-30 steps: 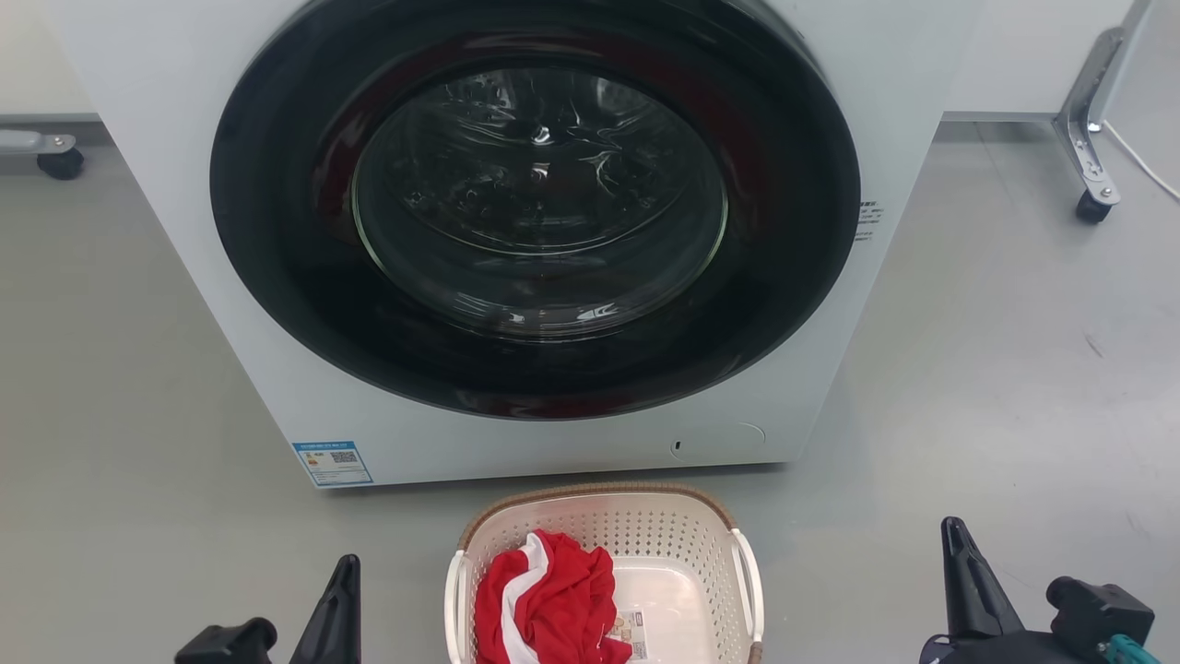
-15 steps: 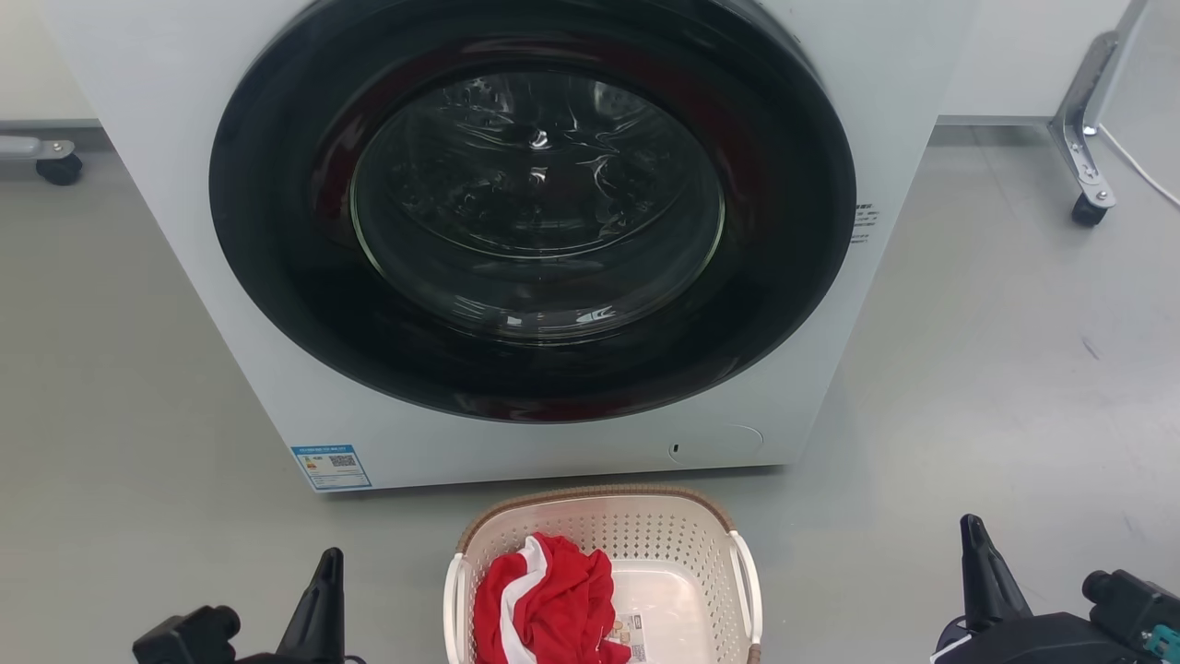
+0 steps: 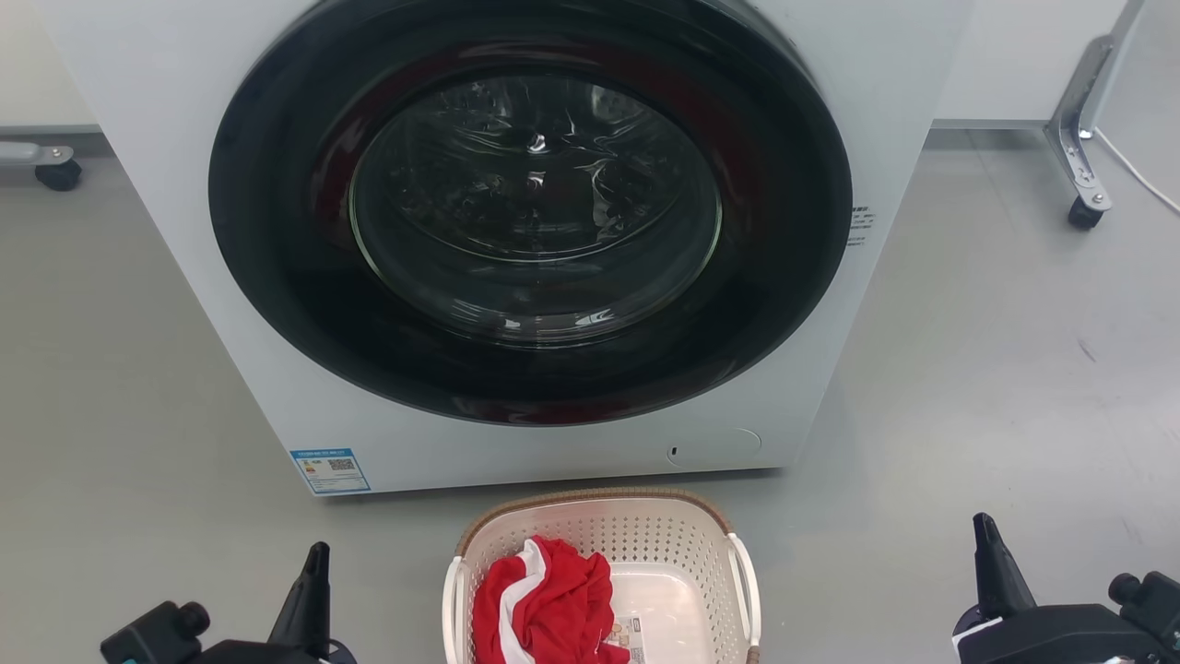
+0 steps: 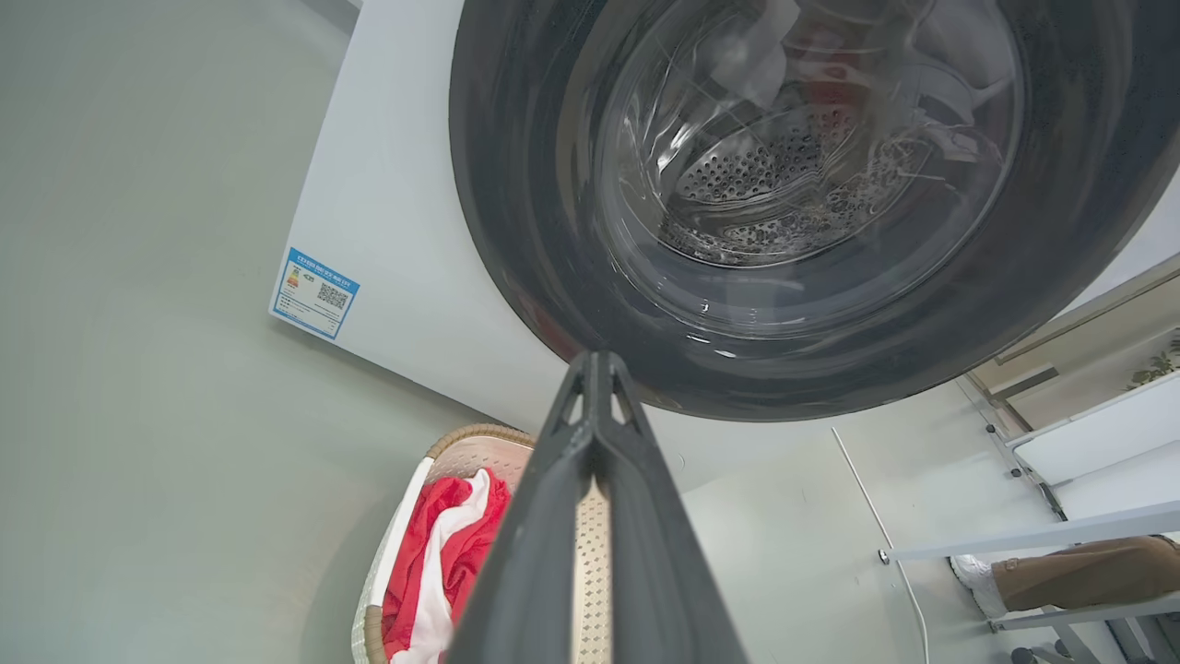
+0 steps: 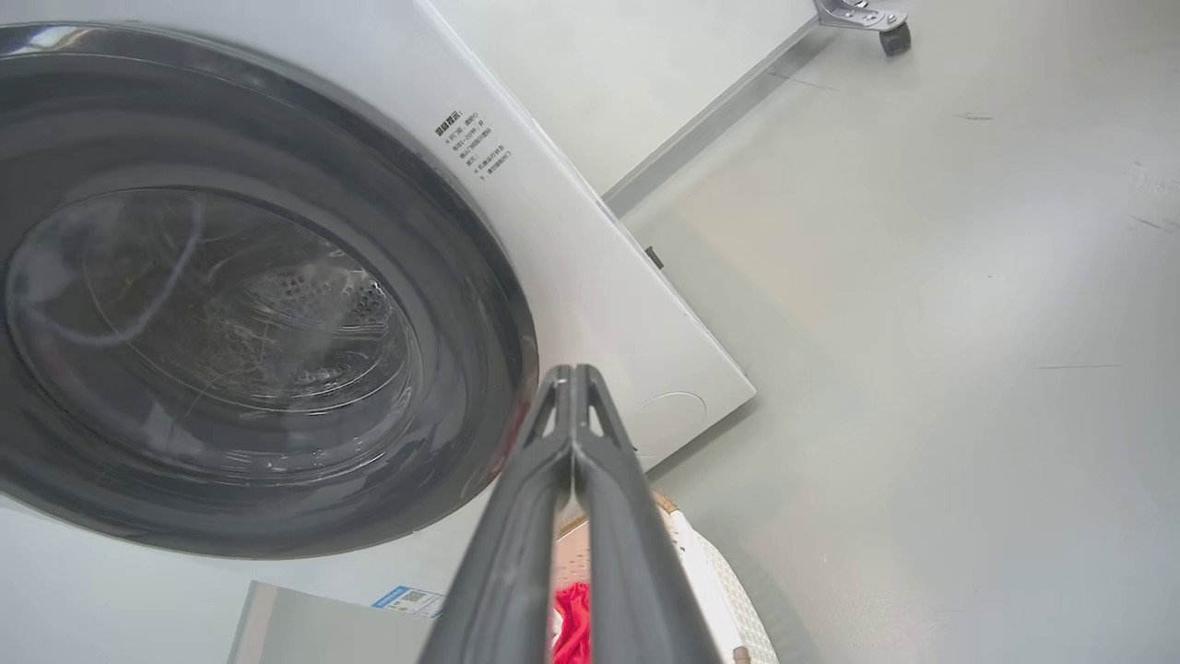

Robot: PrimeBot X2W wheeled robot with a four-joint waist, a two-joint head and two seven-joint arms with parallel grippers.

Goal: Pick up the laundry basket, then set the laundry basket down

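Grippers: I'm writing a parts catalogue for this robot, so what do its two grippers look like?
The left gripper and right gripper match: two long dark grey jaws, broad at the base, tapering to a point, with small triangular cut-outs near the tips. The head view shows a black body with a rounded knob on each, and a white patch on the right one.

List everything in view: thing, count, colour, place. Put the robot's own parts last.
laundry basket: 1, cream-white, brown rim, on the floor before the machine
garment: 1, red and white, basket's left side
washing machine: 1, white, dark round door, behind the basket
blue label: 1, blue, machine's lower left front
wheeled frame legs: 2, grey, far floor corners
left gripper: 1, dark, shut, left of basket
right gripper: 1, dark, shut, right of basket
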